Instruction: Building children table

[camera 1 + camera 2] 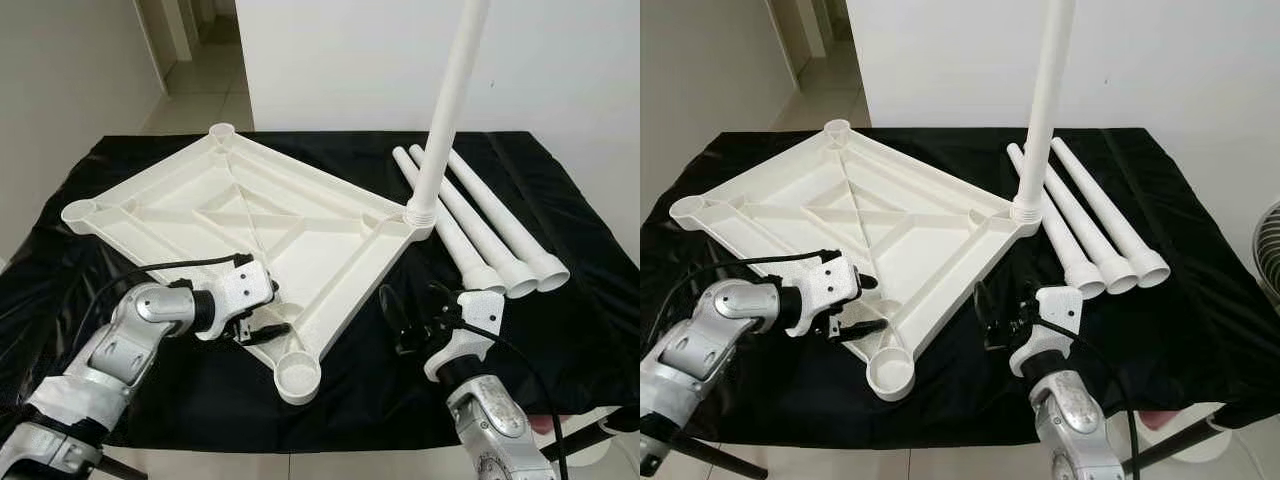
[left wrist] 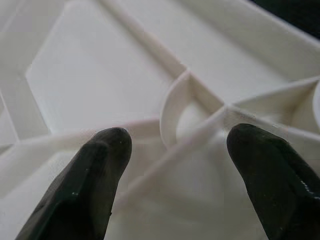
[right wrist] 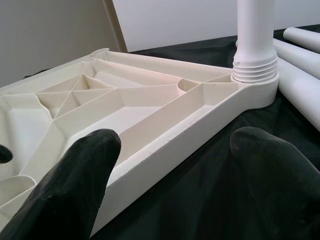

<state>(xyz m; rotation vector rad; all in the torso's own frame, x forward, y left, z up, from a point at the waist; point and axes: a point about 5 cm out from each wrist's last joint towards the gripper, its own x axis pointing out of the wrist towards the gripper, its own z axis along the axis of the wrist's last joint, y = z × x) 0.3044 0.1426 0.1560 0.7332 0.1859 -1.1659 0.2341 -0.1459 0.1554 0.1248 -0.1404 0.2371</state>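
While the white tabletop (image 1: pixel 250 225) lies upside down on the black cloth (image 1: pixel 560 330), ribs upward, one leg (image 1: pixel 448 100) is seen standing upright in its right corner socket. Three more legs (image 1: pixel 490 235) are laid side by side on the cloth just beside that corner. The left gripper (image 1: pixel 262 325) is placed at the tabletop's near edge, close to the front corner socket, its fingers (image 2: pixel 80 185) spread over a rib. The right gripper (image 1: pixel 400 320) is held above the cloth near the tabletop's right edge, fingers (image 3: pixel 75 185) apart and empty.
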